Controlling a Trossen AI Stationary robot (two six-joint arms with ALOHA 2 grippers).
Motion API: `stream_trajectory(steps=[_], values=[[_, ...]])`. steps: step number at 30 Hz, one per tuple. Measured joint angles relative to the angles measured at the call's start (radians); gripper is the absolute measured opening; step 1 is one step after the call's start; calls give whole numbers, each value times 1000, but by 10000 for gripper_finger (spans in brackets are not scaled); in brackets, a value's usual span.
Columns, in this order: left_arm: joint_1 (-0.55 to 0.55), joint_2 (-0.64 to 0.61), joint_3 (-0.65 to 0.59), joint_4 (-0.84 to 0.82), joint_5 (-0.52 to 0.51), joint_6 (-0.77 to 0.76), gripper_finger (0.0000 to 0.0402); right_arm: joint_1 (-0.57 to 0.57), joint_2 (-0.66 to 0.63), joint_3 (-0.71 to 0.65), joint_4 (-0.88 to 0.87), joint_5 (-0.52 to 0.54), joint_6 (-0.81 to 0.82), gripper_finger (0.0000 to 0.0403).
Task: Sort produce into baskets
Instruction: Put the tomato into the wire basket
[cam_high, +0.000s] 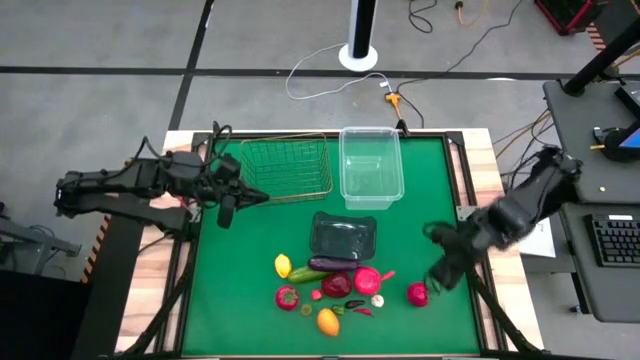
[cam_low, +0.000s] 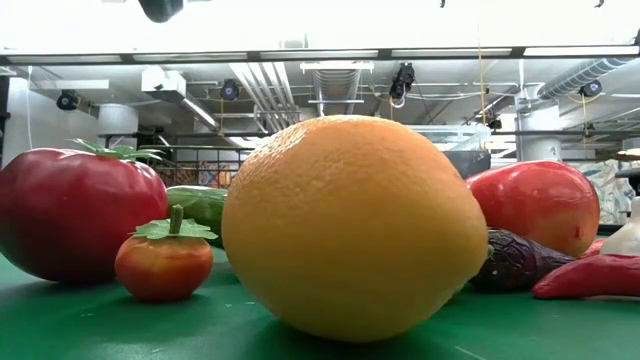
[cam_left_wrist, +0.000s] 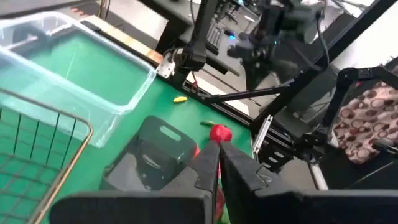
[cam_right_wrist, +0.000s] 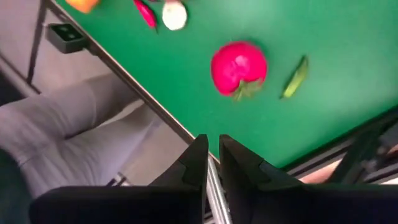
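A green mat (cam_high: 250, 300) covers the table top, framed by a pale wooden edge (cam_high: 484, 160). Beyond the far side, a white round base with a dark post (cam_high: 359, 52) stands on the grey floor, cables (cam_high: 330, 75) trailing near it. At the right, a desk holds a black keyboard (cam_high: 612, 240).

Grey floor (cam_high: 120, 40) crossed by dark seam lines. White pedestal base with a black post (cam_high: 361, 50) beyond the table's far edge; white and orange cables (cam_high: 400, 70) trailing across the floor nearby. Black side desk (cam_high: 600, 200) at the right, carrying a keyboard (cam_high: 612, 240). Green mat (cam_high: 300, 335) framed by a pale wooden border (cam_high: 150, 280). Low view: bright ceiling light panels (cam_low: 330, 25), exposed pipes and ducts (cam_low: 260, 90), ceiling-mounted cameras (cam_low: 402, 80).
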Motion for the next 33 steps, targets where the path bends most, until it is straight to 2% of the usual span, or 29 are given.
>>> stream_trajectory(steps=[4, 7, 13, 19, 22, 28, 33], values=[[0, 6, 7, 3, 0, 20, 0, 113, 70, -7, 54, 20, 177, 36], [0, 8, 9, 2, 0, 21, 0, 162, 109, -7, 121, 22, 274, 52], [0, 8, 11, 3, -1, 21, 0, 184, 171, -8, 173, 22, 399, 142], [0, 7, 11, 3, -26, 21, 0, 176, 254, -10, 172, 24, 387, 252], [0, 8, 11, 3, -26, 21, 0, 158, 304, -29, 160, 26, 386, 293], [0, 11, 11, 5, -26, 11, 0, 95, 369, -93, 192, 26, 357, 341], [0, 11, 11, 9, -26, -31, 0, 41, 363, -157, 266, 25, 329, 354]])
